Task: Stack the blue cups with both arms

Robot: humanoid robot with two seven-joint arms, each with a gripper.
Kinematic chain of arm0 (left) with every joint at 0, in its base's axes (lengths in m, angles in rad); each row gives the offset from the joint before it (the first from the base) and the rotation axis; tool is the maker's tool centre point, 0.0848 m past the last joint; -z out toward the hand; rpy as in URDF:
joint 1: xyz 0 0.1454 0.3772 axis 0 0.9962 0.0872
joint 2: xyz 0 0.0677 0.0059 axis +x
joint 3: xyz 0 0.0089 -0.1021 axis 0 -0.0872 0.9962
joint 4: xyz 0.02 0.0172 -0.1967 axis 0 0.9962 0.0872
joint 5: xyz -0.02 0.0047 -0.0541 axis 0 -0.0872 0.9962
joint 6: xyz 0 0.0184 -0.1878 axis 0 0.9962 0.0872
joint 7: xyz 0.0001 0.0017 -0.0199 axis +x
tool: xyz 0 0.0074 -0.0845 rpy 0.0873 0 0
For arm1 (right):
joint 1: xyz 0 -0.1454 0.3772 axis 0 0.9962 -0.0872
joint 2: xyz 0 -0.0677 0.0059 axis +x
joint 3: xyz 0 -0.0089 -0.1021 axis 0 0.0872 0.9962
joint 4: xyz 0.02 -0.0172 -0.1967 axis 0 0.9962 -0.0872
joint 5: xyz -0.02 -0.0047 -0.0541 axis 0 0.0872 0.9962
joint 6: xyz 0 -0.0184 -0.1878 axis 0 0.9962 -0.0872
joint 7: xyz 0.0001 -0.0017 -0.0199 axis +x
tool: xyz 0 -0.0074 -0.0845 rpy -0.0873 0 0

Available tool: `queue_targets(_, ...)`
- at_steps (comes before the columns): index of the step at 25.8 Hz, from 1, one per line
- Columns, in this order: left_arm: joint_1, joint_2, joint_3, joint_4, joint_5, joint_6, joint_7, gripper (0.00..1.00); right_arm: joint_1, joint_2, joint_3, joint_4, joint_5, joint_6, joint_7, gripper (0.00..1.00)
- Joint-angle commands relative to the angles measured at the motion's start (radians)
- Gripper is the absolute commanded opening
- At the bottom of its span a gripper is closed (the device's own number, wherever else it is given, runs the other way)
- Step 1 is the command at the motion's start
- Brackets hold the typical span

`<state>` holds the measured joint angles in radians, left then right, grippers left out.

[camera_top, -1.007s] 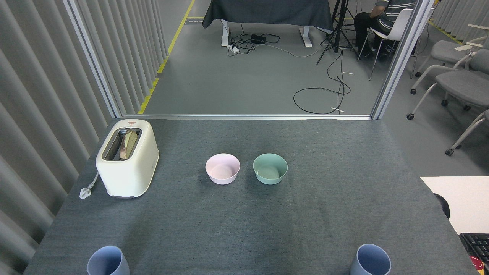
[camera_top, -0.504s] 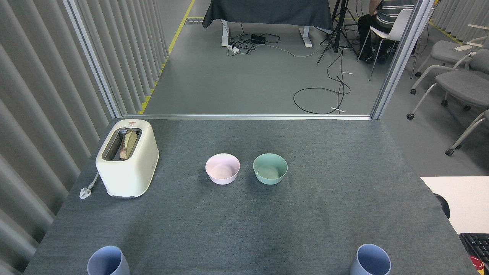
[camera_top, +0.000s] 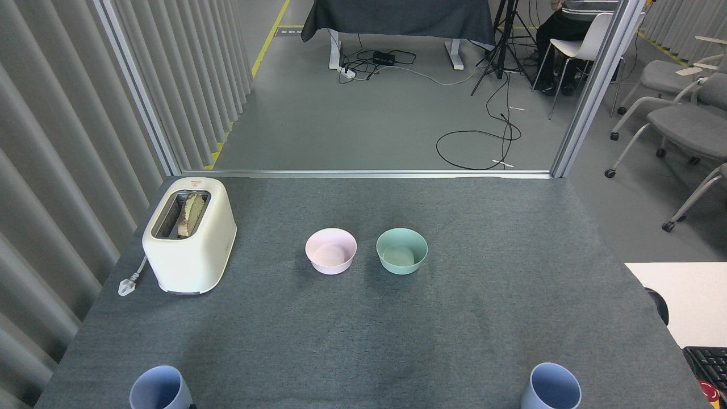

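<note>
Background person (camera_top: 568,23) further out of frame

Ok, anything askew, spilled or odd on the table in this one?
Nothing spilled or tipped. Both blue cups, left cup and right cup, stand upright at the near edge, far apart. The pink bowl and green bowl sit upright. One oddity: the toaster holds bread, yet its plug lies loose on the table.

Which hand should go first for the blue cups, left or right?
Neither hand is in view, so neither has an edge. The left blue cup stands upright at the near left, the right blue cup at the near right. Probably each hand takes the cup on its own side.
</note>
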<state>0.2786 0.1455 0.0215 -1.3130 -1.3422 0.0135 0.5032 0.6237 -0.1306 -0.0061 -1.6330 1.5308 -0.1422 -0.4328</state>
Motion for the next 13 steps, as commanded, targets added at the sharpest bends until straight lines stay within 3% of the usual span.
queue_targets(1, -0.024, 0.002, 0.0, 0.018, 0.0, -0.001, 0.0, 1.0, 0.001, 0.0, 0.003, 0.002, 0.0, 0.0, 0.0, 1.0)
queue_targets(10, -0.087, 0.005, 0.0, 0.074, 0.0, -0.001, 0.0, 1.0, 0.001, -0.001, 0.003, 0.005, 0.0, 0.0, 0.0, 1.0)
queue_targets(11, -0.087, 0.005, 0.0, 0.074, -0.002, -0.001, 0.001, 0.95, 0.002, -0.001, 0.003, 0.005, 0.002, 0.0, 0.0, 1.0)
queue_targets(13, -0.078, 0.005, -0.002, 0.072, -0.003, -0.001, 0.002, 0.71, 0.005, -0.001, 0.003, 0.005, 0.002, 0.0, 0.0, 1.0)
